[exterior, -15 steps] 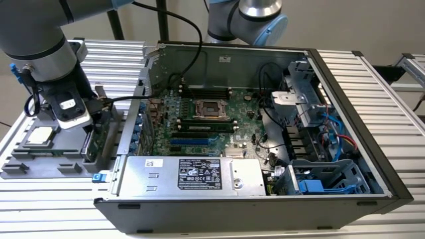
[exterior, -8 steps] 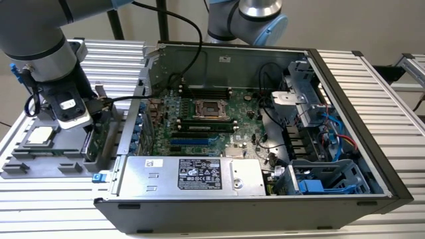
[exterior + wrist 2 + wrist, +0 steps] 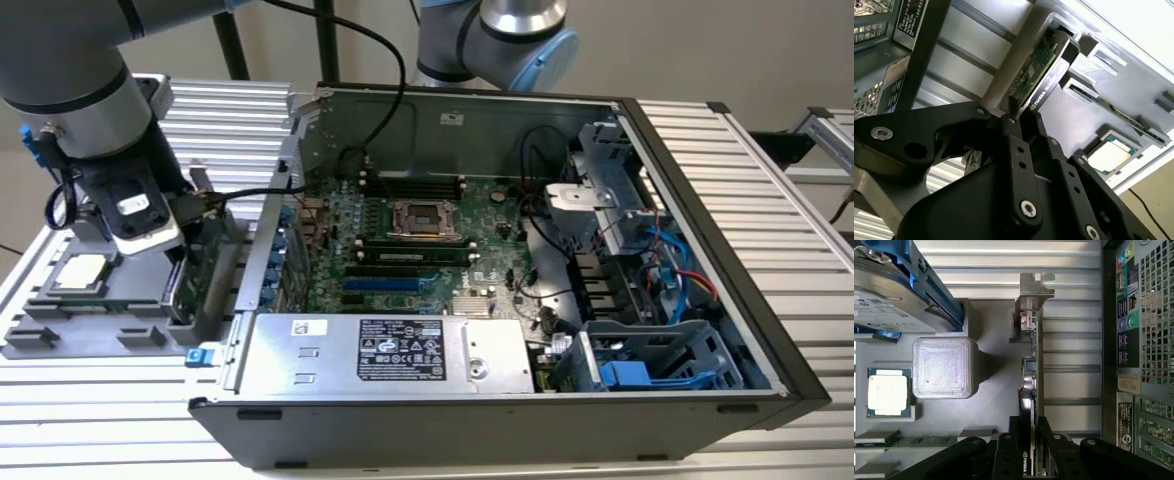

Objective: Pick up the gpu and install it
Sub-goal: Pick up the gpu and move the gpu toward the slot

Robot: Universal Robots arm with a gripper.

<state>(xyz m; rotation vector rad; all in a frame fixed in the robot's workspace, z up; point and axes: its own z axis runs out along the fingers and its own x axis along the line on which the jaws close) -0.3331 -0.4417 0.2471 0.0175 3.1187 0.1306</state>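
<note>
Progress: early. The gpu (image 3: 1031,370) isn't installed yet. It stands on its long edge in a slot of the grey parts tray (image 3: 80,340), which sits on the desk (image 3: 774,200) by the edge at the exterior view's left, just outside the open PC case (image 3: 694,150). The card's silver bracket end points away from the gripper. By the look of it the pick-up is at the grasp stage and there's no clear sign of lift. Carrying it over and seating it on the motherboard (image 3: 400,250) is all left to do.

Pose: the arm reaches in from the exterior view's upper left, w/ its wrist turned down over the tray. In the first wrist view the gripper (image 3: 1031,437) straddles the card's upper edge, one of the fingers (image 3: 1016,445) on each face. They appear pressed in and pinching the gpu, approx. at the middle of its length.
</note>
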